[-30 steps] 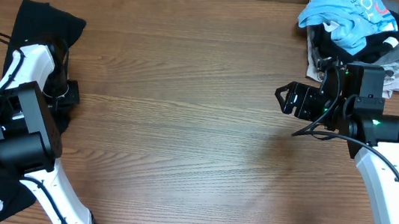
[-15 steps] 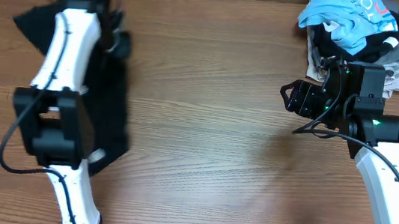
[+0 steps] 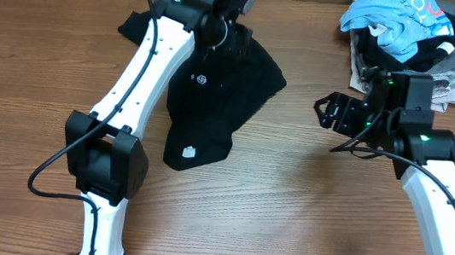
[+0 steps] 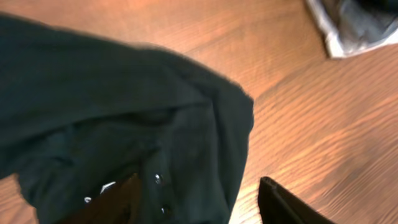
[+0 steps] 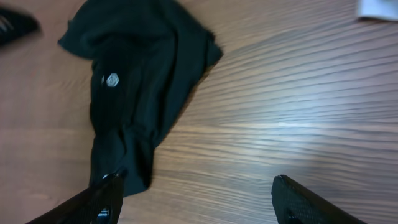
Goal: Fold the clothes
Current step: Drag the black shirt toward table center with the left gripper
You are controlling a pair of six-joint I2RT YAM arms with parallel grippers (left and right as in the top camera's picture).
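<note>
The clothes [image 3: 213,100], a black garment with a small white round logo [image 3: 201,79], lie crumpled on the wooden table left of centre. My left gripper [image 3: 230,42] hangs over the garment's far part. In the left wrist view its fingers stand apart above the black cloth [image 4: 124,112], so the left gripper [image 4: 200,183] is open and pinches nothing. My right gripper [image 3: 328,111] hovers open to the right of the garment, apart from it. Seen from the right wrist, the right gripper [image 5: 199,180] is over bare wood, with the garment [image 5: 137,81] to its left.
A pile at the back right holds a light blue shirt [image 3: 403,23] on grey-white patterned fabric [image 3: 449,84]; a corner of that fabric [image 4: 348,37] shows in the left wrist view. The left arm [image 3: 143,75] stretches across the table's left half.
My left arm swung from the far left edge to the back middle, dragging the black garment along, and its jaws went from shut to open. The right arm barely moved.
</note>
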